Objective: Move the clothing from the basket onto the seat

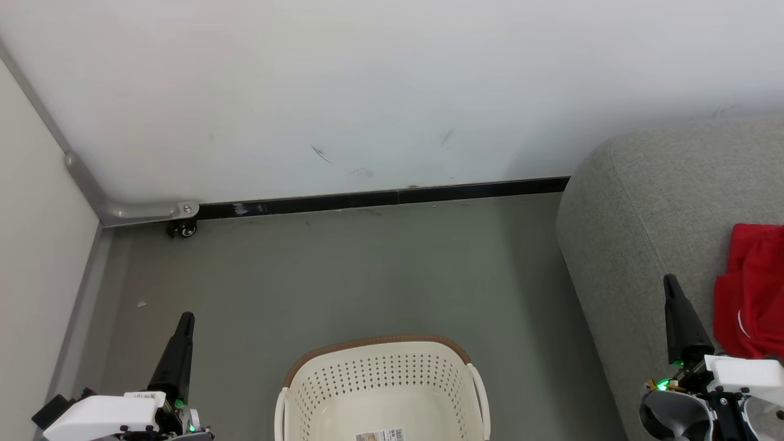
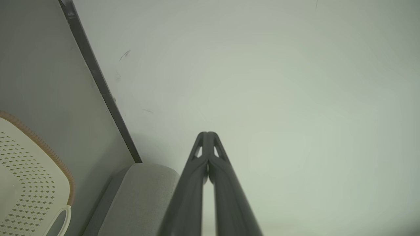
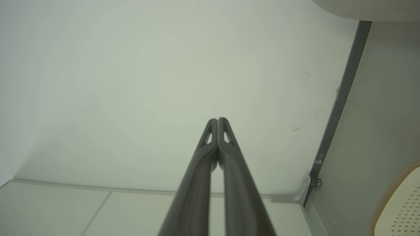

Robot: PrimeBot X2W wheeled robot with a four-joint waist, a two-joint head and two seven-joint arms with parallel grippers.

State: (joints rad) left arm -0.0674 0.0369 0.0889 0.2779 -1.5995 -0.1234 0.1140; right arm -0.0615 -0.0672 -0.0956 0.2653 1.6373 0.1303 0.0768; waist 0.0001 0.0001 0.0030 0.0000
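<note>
Clothing, red, lies bunched on the grey seat at the right. From the left: my left end effector, fingers pressed together and empty, is above the floor; the basket stands near centre on the floor; my right end effector, likewise pressed together, is over the seat, just left of the clothing.

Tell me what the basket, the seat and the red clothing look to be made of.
Basket: likely moulded plastic, cream, smooth, with regular punched holes; its brown rim looks woven, maybe only moulded so. Seat: grey upholstery fabric, matt, fine weave and a seam. Clothing: soft red cloth, creased and folded; fibre unclear.
</note>
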